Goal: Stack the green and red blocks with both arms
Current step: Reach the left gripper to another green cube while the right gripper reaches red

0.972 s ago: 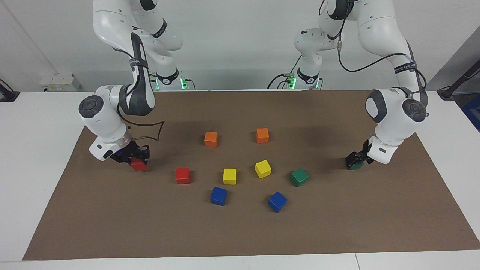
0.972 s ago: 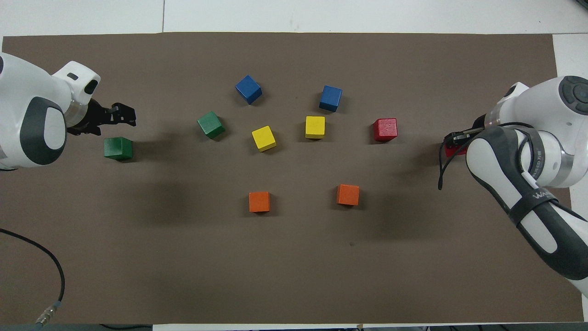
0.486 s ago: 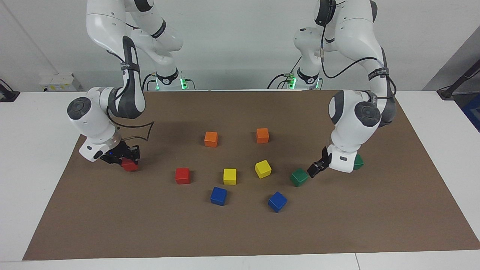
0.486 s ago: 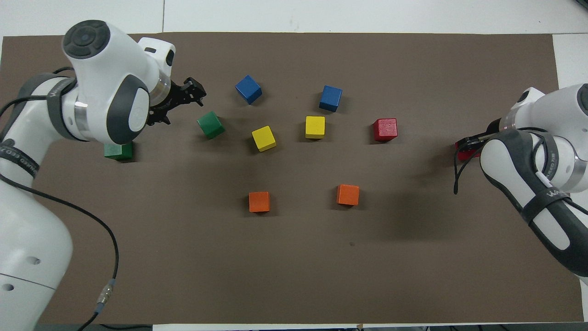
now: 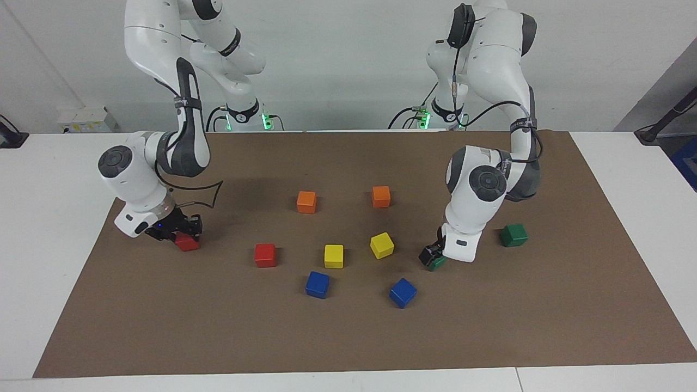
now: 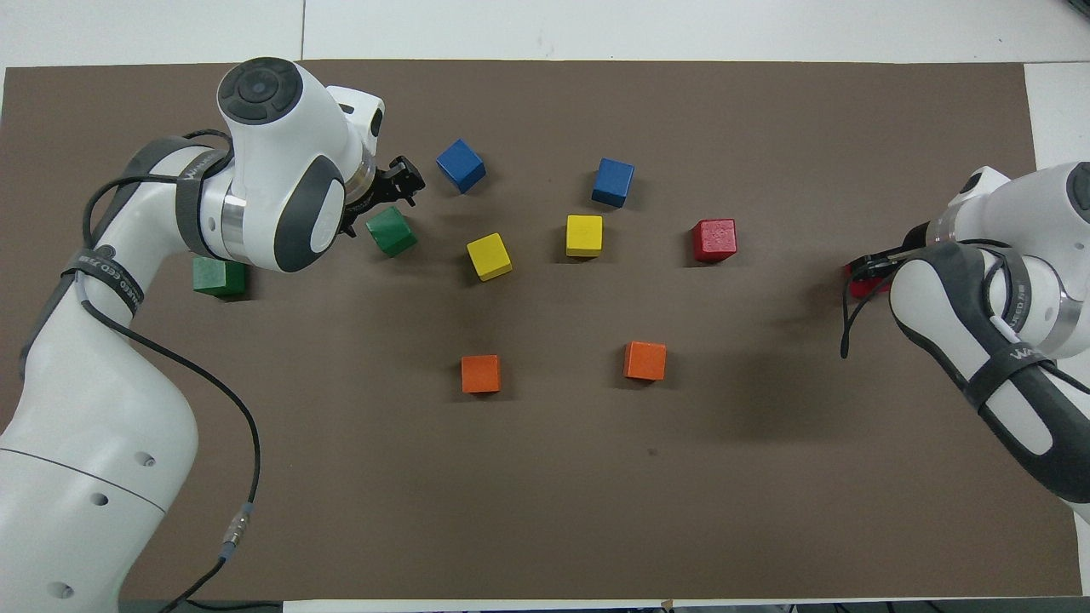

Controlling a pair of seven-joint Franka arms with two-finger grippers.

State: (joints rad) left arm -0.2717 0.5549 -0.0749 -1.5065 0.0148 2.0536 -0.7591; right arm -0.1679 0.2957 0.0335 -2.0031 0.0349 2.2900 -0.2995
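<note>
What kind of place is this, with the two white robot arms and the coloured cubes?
Most likely a robotics lab or test bench: two white arms mounted at a white table, a brown mat as the work surface, and small coloured cubes laid out like a manipulation exercise.

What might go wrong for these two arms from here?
1. The left tool, open, hangs over a tilted green block; closing off-square may twist it away.
2. The right tool holds a red block near the mat's edge; set down on the mat, it may shift as the fingers open.
</note>
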